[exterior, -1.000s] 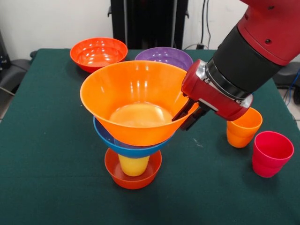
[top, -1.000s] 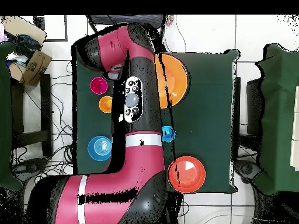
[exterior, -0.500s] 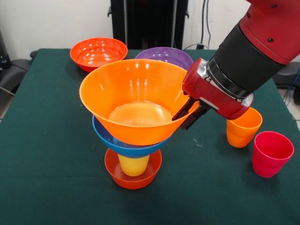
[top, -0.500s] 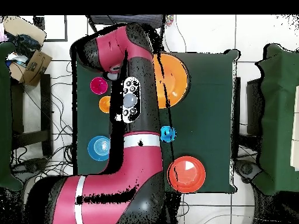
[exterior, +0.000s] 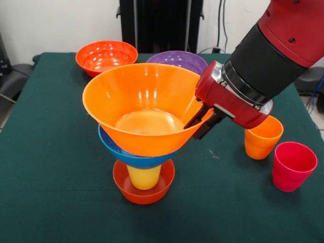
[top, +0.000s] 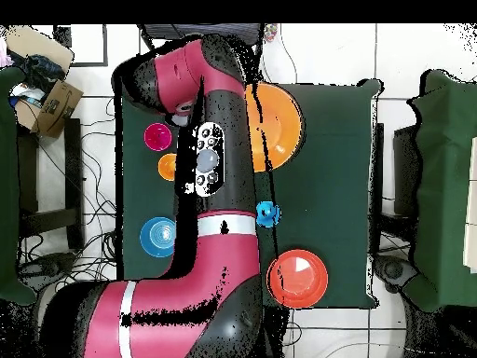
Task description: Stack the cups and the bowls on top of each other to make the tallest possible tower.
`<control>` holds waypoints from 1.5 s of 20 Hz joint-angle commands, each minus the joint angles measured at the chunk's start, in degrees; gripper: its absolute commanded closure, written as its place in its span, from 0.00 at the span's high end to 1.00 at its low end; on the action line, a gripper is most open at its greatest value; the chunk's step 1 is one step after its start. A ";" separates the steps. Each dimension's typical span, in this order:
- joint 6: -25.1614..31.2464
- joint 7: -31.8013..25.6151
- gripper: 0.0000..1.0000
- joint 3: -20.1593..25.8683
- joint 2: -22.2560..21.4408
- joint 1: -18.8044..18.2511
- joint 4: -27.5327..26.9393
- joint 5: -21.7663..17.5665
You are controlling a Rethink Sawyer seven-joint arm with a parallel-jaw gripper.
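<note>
The tower stands near the table's front: a small red-orange bowl (exterior: 144,191) holds a yellow cup (exterior: 144,177), with a blue bowl (exterior: 132,156) on the cup and a large orange bowl (exterior: 142,109) nested on top. My gripper (exterior: 192,131) is shut on the right rim of the large orange bowl, one finger inside and one outside. An orange cup (exterior: 262,137) and a pinkish red cup (exterior: 293,165) stand to the right. In the overhead view the arm covers the gripper and part of the large orange bowl (top: 281,121).
A red-orange bowl (exterior: 106,56) and a purple bowl (exterior: 179,61) sit at the table's far side. The overhead view shows a small teal-blue bowl (top: 268,214), a blue cup (top: 158,236), the pinkish red cup (top: 156,137) and the orange cup (top: 168,166).
The gripper and the large orange bowl have shifted slightly up and to the left in the front view. The blue bowl has also shifted slightly left, while the small red-orange bowl and the loose cups have stayed put.
</note>
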 commanded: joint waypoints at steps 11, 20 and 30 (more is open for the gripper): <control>4.51 -8.27 0.00 0.45 -0.95 0.70 0.37 0.43; 4.94 -8.84 0.00 0.77 -0.63 0.50 -0.16 1.07; 4.30 -9.95 0.00 1.15 -0.62 0.16 -0.02 1.96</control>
